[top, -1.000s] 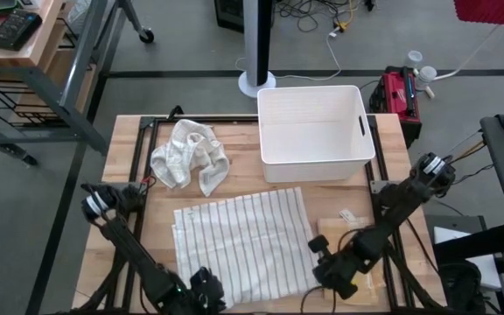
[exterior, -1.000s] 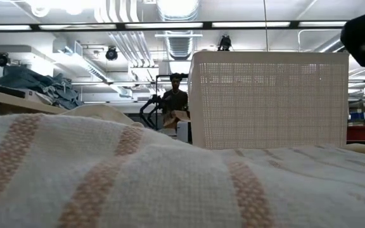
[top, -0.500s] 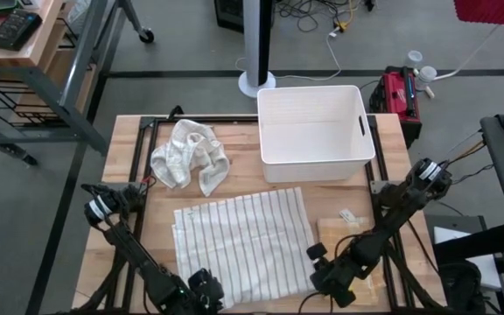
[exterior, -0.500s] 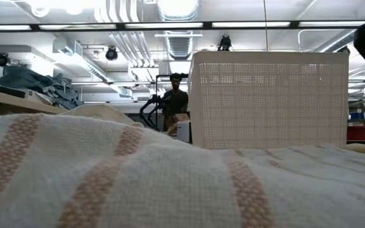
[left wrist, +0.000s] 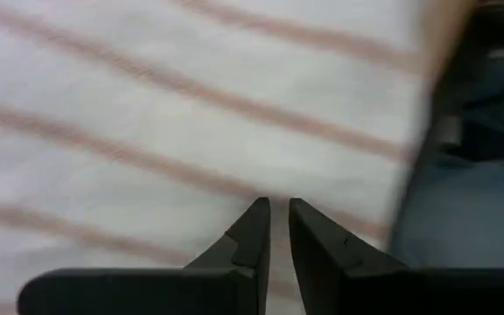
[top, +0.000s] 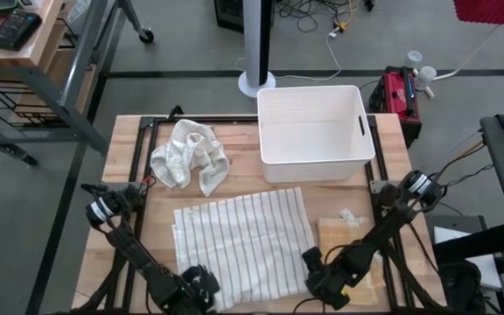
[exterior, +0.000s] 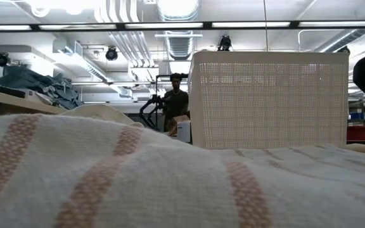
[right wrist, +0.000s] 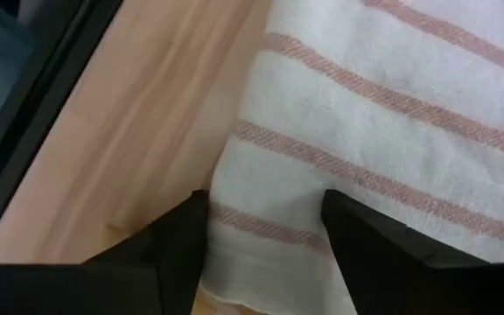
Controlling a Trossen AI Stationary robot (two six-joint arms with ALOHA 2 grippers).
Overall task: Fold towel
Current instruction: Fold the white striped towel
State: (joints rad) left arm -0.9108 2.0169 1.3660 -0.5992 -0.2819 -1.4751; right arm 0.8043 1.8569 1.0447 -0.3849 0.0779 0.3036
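So over the last second the right gripper (right wrist: 262, 229) has slid in along the front edge of the table (top: 125, 166), toward the near right corner of the striped towel (top: 243, 241), and its fingers have spread wide; in its wrist view they straddle the cloth's edge with nothing pinched yet. The left gripper (left wrist: 275, 229) sits over the near left corner with its fingers nearly together, and I honestly can't tell if it has any fabric between the tips or is just poised above it. The towel lies flat and spread out in the front middle of the table, so this looks like the grab-the-corners step before the first fold. Next move probably needs the right fingers to close on the hem, then both arms lift and carry that edge toward the white bin (top: 315, 133). Cloth is a thin woven cotton, cream with reddish stripes. A crumpled white towel (top: 189, 156) sits farther back.
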